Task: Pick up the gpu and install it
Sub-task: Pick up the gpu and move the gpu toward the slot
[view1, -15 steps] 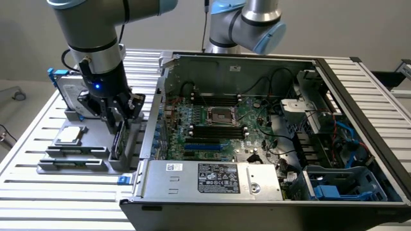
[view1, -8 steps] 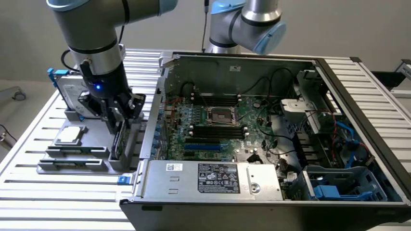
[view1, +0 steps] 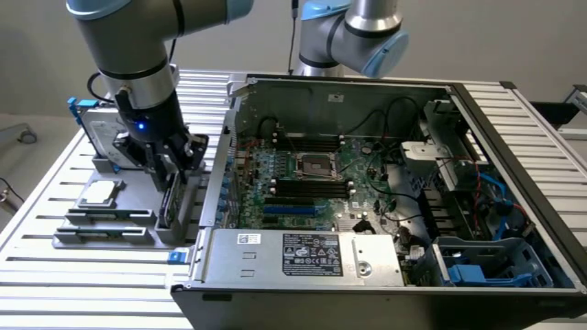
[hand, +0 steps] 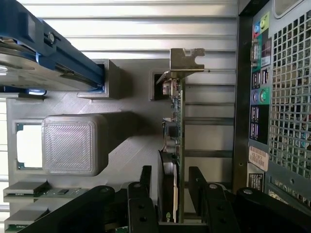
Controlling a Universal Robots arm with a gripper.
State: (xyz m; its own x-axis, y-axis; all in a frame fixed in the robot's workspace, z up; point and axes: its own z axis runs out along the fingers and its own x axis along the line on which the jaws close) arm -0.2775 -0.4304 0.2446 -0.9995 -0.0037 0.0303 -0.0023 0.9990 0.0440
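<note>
- The gripper [view1: 174, 175] is down over the grey printed holder [view1: 101, 234] on the slatted surface [view1: 55, 289]. In the exterior view that puts it at nine o'clock from the open computer case [view1: 367, 96].
- The gpu [view1: 170, 205] stands on edge in a slot of that holder, at the side closest to the case and directly under the gripper.
- From the wrist view, the gpu [hand: 176, 126] is seen edge-on, its grey metal end bracket [hand: 187, 58] at the far end.
- The jaws are spread, one on each face of the card, with a thin gap showing on both sides.
- The fingertips [hand: 146, 177] reach just past the card's near end.
- A silver hard drive [view1: 96, 130] in a blue-edged frame stands in the holder at about eleven o'clock from the gripper.
- A small square CPU chip [view1: 99, 194] lies flat at about eight o'clock.
- Inside the case the motherboard [view1: 303, 185] lies exposed.
- A second arm [view1: 358, 34] hangs at twelve o'clock above the case.
</note>
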